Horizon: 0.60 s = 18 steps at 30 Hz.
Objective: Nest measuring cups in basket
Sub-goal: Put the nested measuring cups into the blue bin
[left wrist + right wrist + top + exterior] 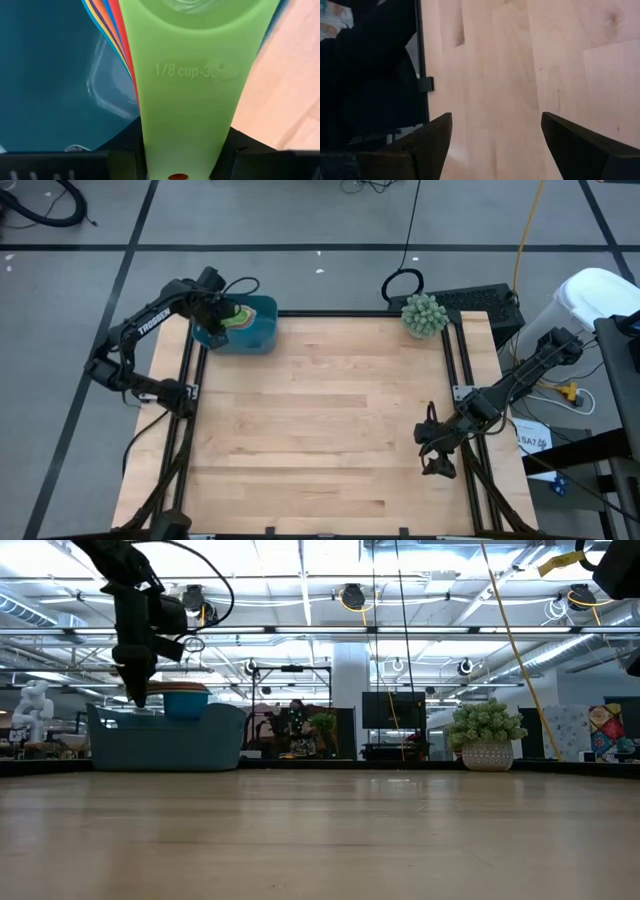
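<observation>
The place was a large open robotics lab or workshop. A light wooden desk (320,430) with a black metal frame stood on grey carpet tiles crossed by dark tape lines. Black and yellow cables (527,230) trailed over the floor beyond its far edge. Overhead ran bright strip lights, exposed pipes and round ceiling fixtures (352,596); dark monitors (392,710) and equipment racks lined the background.

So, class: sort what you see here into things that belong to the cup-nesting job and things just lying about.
Job: basket; nested measuring cups; green cup gripped by left tool.

Lying about: ball plant; right tool, open, idle over table.
</observation>
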Tool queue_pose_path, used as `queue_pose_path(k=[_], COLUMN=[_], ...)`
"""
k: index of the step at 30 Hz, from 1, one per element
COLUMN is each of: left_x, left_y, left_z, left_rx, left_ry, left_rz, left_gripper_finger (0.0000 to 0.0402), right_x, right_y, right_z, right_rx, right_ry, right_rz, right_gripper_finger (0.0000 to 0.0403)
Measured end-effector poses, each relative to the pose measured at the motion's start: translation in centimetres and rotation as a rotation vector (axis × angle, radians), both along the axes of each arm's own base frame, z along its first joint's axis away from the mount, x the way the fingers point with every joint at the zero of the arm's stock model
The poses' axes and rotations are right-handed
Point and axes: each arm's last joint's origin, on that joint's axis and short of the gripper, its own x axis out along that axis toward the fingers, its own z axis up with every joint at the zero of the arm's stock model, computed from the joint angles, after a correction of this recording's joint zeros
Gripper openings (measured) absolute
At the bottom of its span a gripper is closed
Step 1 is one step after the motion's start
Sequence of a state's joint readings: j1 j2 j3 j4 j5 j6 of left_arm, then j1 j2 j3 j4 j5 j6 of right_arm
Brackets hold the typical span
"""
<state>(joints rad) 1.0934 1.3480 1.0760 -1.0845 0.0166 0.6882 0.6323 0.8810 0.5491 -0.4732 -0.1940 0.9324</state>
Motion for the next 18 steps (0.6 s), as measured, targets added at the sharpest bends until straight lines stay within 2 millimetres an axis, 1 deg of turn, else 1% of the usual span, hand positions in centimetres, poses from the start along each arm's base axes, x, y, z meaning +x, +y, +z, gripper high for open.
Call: queue_pose_path(k=[7, 12, 18], left_x=[-0.5, 0.1, 0.6], left_y=[1.4, 2.4, 2.8], left_z=[-1.5, -2.4, -3.1], left_rx=[-0.053, -0.043, -0.058], left_ry=[0.033, 0.021, 0.018], left_rz=[-0.021, -0.035, -0.023], left_gripper_finger=[0.0137, 0.0137, 0.0137], right_x=[0.1, 0.3, 0.3], right_y=[0.1, 0.2, 0.2], right_z=[0.1, 0.3, 0.3], right_rx=[0.023, 0.05, 0.057], right_ry=[0.004, -0.005, -0.001], right_rz=[-0.043, -0.065, -0.076], right_gripper_finger=[0.0299, 0.0299, 0.0299])
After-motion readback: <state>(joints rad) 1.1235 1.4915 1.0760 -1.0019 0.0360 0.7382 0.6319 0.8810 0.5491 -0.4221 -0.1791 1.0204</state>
